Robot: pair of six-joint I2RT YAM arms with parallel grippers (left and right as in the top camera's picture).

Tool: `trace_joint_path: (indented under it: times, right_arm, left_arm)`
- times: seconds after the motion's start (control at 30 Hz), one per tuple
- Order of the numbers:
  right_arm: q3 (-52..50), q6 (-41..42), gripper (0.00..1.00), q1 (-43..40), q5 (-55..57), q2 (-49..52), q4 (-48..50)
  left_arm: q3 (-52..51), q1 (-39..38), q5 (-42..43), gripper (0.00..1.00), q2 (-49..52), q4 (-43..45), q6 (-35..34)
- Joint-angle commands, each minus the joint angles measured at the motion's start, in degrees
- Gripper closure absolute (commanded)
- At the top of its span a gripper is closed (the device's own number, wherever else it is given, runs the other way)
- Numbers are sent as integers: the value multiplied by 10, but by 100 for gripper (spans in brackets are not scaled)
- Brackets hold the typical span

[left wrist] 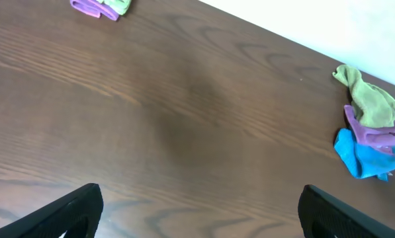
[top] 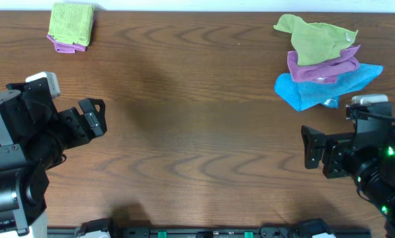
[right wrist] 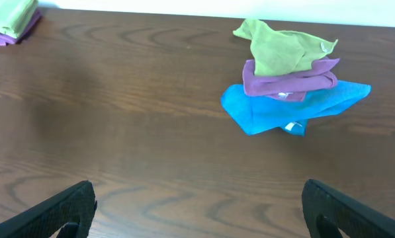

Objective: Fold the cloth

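the cloth [top: 314, 41] lies crumpled atop a purple cloth [top: 323, 66] and a blue cloth [top: 303, 89] at the far right of the bench [top: 197, 132], near the right gripper [top: 311, 149] and well apart from the left gripper [top: 94, 118], both spread wide and empty, so the right arm looks the nearer.

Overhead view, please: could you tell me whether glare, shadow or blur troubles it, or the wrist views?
Overhead: even light, no glare, one faint dark patch on the table. Left wrist: frame tilted, nearby fingers soft. Right wrist: pile of cloths sharp.
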Motion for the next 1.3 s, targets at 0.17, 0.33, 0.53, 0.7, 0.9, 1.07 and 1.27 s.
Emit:
trace_joint_path:
  times: [0.17, 0.33, 0.53, 0.7, 0.9, 1.07, 1.27]
  right_arm:
    - [-3, 9, 1, 3, 6, 0, -3]
    - [-3, 9, 1, 3, 6, 0, -3]
    - [-3, 9, 1, 3, 6, 0, -3]
    - [-3, 9, 1, 3, 6, 0, -3]
    - [-3, 9, 1, 3, 6, 0, -3]
    - [-3, 9, 1, 3, 6, 0, -3]
    - [-3, 9, 1, 3, 6, 0, -3]
  left_arm:
    - [-4, -7, -55, 5, -4, 14, 53]
    - [-53, -65, -109, 5, -31, 102, 163]
    - [-250, -106, -188, 5, -125, 260, 164]
    - [-407, -105, -191, 5, -211, 381, 164]
    - [-586, -104, -192, 5, -369, 456, 162]
    - [-666, -104, -193, 5, -468, 457, 162]
    - [-733, -103, -210, 5, -550, 457, 144]
